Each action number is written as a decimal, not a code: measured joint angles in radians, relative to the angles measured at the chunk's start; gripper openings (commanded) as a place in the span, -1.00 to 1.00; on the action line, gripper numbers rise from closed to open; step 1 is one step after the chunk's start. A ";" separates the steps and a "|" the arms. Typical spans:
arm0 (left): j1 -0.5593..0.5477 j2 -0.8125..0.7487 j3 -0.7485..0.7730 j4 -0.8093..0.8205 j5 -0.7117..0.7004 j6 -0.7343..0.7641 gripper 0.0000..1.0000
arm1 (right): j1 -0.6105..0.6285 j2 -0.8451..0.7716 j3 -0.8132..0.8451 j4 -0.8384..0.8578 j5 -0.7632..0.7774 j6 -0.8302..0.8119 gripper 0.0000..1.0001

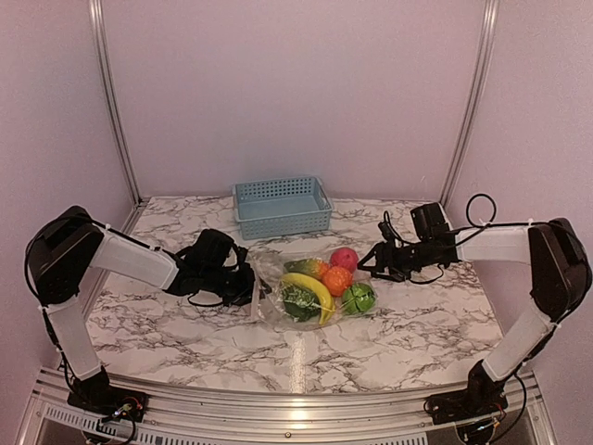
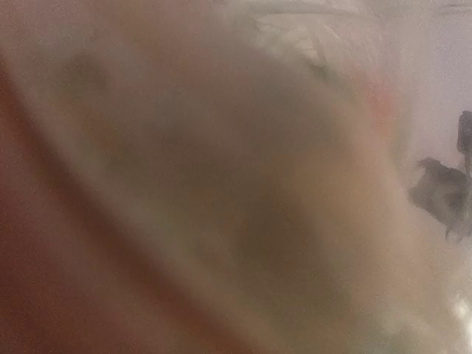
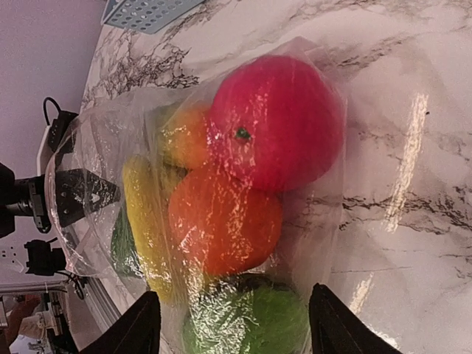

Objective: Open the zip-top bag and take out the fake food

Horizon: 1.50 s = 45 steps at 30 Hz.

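The left arm was extended low from the table's left edge, its white forearm slanting rightward. The left gripper (image 1: 243,281) was against the left end of the zip-top bag (image 1: 269,273). Its wrist camera showed only a blur of plastic close to the lens, so I could not tell whether that claw was apart or clamped. The right arm was stretched leftward from the right side, forearm nearly level. The right gripper (image 1: 367,261) hung just beside the bag's right end, near the red fruit (image 1: 345,259). In its wrist view the two fingers (image 3: 144,328) stood wide apart, clamped on nothing.

The table (image 1: 167,324) had a white marble pattern with grey veins, and was closed in by pale lilac walls and aluminium posts (image 1: 111,102).

The bag lay crinkled at the middle of the table with the fake food (image 1: 320,287) inside it. From the left came a dark green pepper (image 1: 298,303), a yellow banana (image 1: 315,289), an orange fruit (image 1: 336,280), the red fruit behind it, and a round light green piece (image 1: 359,297). A light blue basket (image 1: 281,206) stood just behind the bag at the back of the table, seemingly not touching it.
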 measured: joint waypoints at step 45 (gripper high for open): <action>-0.146 0.213 0.103 0.266 0.106 -0.065 0.08 | 0.056 0.109 -0.167 0.312 -0.125 0.082 -1.00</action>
